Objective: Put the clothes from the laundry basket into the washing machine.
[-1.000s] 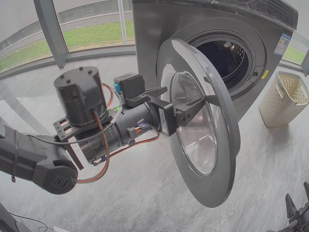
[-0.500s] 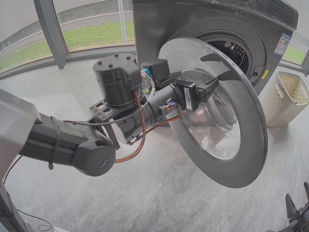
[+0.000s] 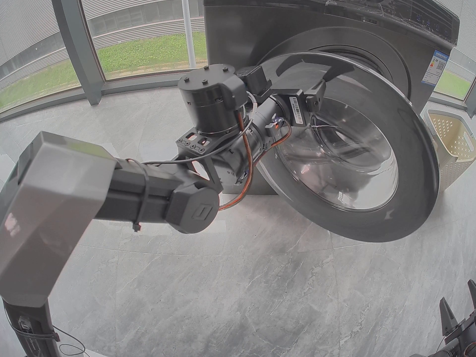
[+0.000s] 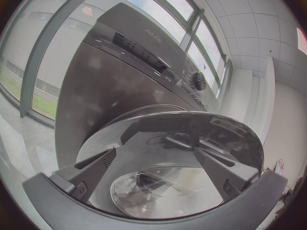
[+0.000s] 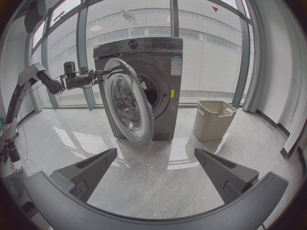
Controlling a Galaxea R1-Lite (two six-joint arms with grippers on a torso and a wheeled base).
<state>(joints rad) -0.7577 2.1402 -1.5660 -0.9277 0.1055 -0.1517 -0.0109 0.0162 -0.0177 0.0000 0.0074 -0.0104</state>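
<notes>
Left arm stretched out to the washing machine door, pincer wide.

The left arm extends far forward, forearm nearly level. The left gripper (image 4: 155,155) is spread wide and empty, fingertips at the outer face of the round door (image 3: 377,174). The door stands part-open on the washing machine (image 3: 258,30), hinged on the left, its glass facing near-left. The laundry basket (image 3: 453,149) stands upright on the floor to the machine's right. The right gripper (image 5: 155,154) sits low at near right, also wide and empty.

Dk grey end effector (image 4: 155,154), orange cable (image 3: 246,150)
</notes>
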